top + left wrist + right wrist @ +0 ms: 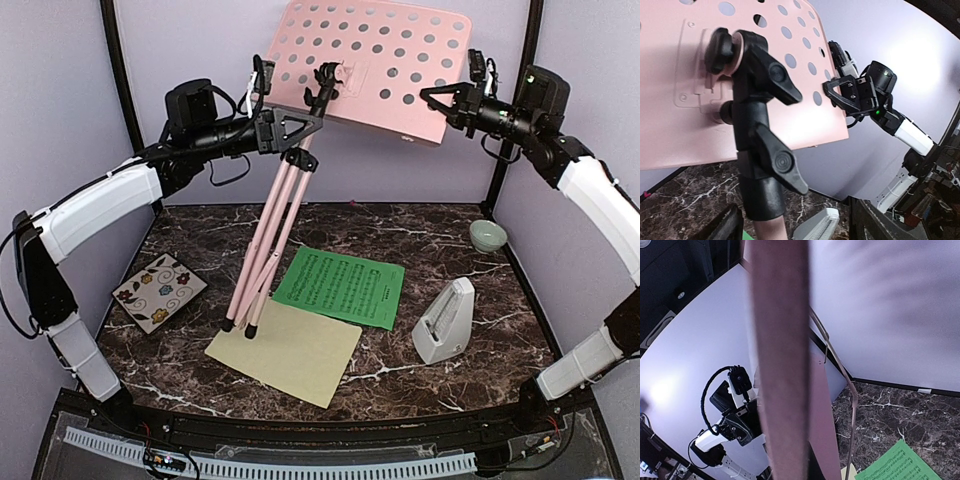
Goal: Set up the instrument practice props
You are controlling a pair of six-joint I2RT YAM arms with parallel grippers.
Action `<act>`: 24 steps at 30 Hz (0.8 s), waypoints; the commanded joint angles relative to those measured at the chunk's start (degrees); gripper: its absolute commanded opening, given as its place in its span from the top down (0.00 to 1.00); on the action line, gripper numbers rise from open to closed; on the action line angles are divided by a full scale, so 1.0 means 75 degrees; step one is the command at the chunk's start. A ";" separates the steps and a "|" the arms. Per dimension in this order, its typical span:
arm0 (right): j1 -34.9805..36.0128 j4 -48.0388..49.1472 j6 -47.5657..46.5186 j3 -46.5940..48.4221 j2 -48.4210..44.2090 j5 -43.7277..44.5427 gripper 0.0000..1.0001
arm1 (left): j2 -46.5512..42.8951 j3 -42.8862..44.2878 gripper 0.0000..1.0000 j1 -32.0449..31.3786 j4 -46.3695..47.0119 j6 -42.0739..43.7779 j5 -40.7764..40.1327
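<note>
The pink music stand (370,60) leans with its legs (262,255) folded together, feet at the corner of the pale yellow sheet (285,350). My left gripper (300,128) stands open around the black clamp (757,145) under the perforated desk, its fingers wide on either side of the pole. My right gripper (432,97) is shut on the desk's right edge, which fills the right wrist view as the desk edge (782,365). The green sheet (340,286) lies flat beside the yellow one. The grey metronome (445,320) stands to the right.
A floral tile (158,291) lies at the left of the marble table. A small pale green bowl (487,235) sits at the back right. Black frame posts and lilac walls close in the back and sides.
</note>
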 commanded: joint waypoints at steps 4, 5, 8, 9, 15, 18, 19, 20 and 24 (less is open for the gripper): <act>0.0051 0.1916 0.0064 0.0695 -0.0442 0.0208 1.00 | -0.1418 -0.1380 0.12 0.0748 0.0288 0.0429 -0.1148; 0.0041 0.1840 -0.0012 0.0689 -0.0456 0.0229 1.00 | -0.1585 -0.1620 0.11 0.0878 0.0443 0.0280 -0.1165; 0.0045 0.1783 -0.0141 0.0651 -0.0522 0.0440 1.00 | -0.2065 -0.2243 0.05 0.1030 0.0405 0.0294 -0.1426; 0.0042 0.1819 -0.0150 0.0639 -0.0532 0.0524 1.00 | -0.2216 -0.2419 0.05 0.1032 0.0276 0.0356 -0.1537; 0.0048 0.1889 -0.0514 0.0728 -0.0589 0.1258 1.00 | -0.3018 -0.3551 0.10 0.1005 -0.0363 0.0736 -0.1840; 0.0058 0.1610 -0.0873 0.0959 -0.0564 0.1612 1.00 | -0.3423 -0.3854 0.16 0.0720 -0.0996 0.1505 -0.2552; 0.0067 0.1525 -0.0989 0.1031 -0.0565 0.1752 1.00 | -0.3487 -0.3896 0.18 0.0561 -0.1271 0.1787 -0.2845; 0.0075 0.1453 -0.1065 0.1091 -0.0560 0.1898 1.00 | -0.3505 -0.3916 0.20 0.0410 -0.1471 0.2051 -0.3151; 0.0177 0.1318 -0.1194 0.1296 -0.0504 0.2255 1.00 | -0.3383 -0.3877 0.33 -0.0212 -0.1789 0.2512 -0.4217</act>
